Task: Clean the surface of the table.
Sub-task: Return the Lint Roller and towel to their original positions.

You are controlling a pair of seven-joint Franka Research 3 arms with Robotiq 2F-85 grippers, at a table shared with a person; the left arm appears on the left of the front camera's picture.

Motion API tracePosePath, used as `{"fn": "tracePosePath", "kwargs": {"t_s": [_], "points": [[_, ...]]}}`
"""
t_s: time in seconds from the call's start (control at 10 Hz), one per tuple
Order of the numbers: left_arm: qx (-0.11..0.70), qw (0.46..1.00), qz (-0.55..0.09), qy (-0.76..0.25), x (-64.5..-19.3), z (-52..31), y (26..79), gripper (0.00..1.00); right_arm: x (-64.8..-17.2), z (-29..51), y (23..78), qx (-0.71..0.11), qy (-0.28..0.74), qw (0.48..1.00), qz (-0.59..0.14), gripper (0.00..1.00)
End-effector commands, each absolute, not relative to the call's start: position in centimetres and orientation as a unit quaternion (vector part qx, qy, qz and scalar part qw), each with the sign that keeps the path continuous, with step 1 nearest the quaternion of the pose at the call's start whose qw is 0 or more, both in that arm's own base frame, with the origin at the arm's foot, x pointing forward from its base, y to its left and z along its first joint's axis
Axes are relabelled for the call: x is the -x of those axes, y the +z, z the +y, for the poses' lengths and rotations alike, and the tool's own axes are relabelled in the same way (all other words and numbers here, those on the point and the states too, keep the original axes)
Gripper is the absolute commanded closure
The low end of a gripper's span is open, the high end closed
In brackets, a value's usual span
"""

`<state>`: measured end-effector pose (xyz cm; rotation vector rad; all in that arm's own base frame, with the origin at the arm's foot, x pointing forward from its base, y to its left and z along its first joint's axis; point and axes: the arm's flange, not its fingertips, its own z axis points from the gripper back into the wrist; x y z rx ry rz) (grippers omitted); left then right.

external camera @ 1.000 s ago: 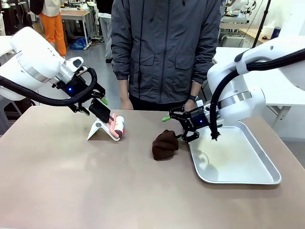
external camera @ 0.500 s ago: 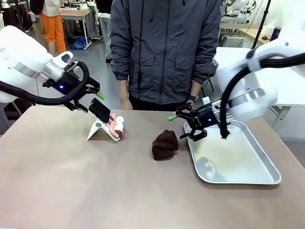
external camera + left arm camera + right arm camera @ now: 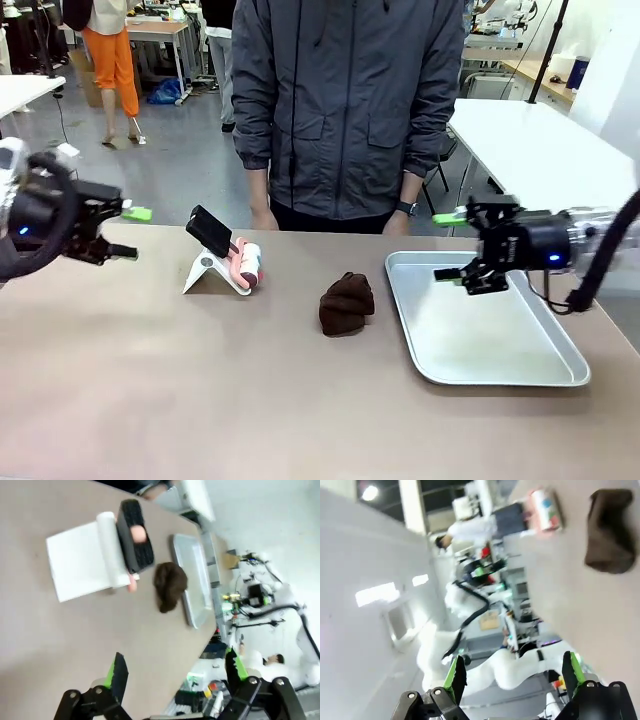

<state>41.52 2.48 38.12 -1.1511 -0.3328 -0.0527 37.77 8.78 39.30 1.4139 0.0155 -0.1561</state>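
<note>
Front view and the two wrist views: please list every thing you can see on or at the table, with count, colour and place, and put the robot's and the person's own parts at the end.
Large matte brownish-tan table: one, taupe, spans the front view.
Shiny rectangular silver metal tray: one, silver, right part of the table, nothing in it.
Crumpled dark brown cloth: one, brown, middle of the table, just left of the tray.
White folded stand with a black object resting on it: one, white and black, left of the cloth.
Small pink and white roll: one, resting against the stand.
Left gripper: one, black with green pads, open, over the table's left edge.
Right gripper: one, open, above the tray's far side.
Person's hands: two, at the far table edge.
</note>
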Motion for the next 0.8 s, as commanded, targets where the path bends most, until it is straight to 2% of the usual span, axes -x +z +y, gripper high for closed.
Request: {"fn": "tracePosePath", "kwargs": {"t_s": [0.0,0.2,0.3,0.4,0.7], "points": [[0.622,0.755,-0.201,-0.048,-38.9,4.2,35.2,0.00,-32.4,5.7,37.8,-0.658,-0.048,0.751,-0.014,0.00],[0.683,0.691,-0.220,-0.089,-37.8,6.5,32.7,0.00,-30.9,2.5,37.0,-0.660,-0.085,0.744,-0.064,0.00],[0.696,0.678,-0.206,-0.112,-37.7,7.7,32.0,0.00,-30.6,1.0,36.4,-0.651,-0.093,0.748,-0.087,0.00],[0.695,0.680,-0.203,-0.118,-37.4,9.3,31.6,0.00,-30.7,-0.7,35.5,-0.643,-0.118,0.750,-0.100,0.00],[0.679,0.681,-0.250,-0.115,-36.7,12.7,30.8,0.00,-30.3,-3.4,33.0,-0.660,-0.144,0.728,-0.112,0.00]]}}
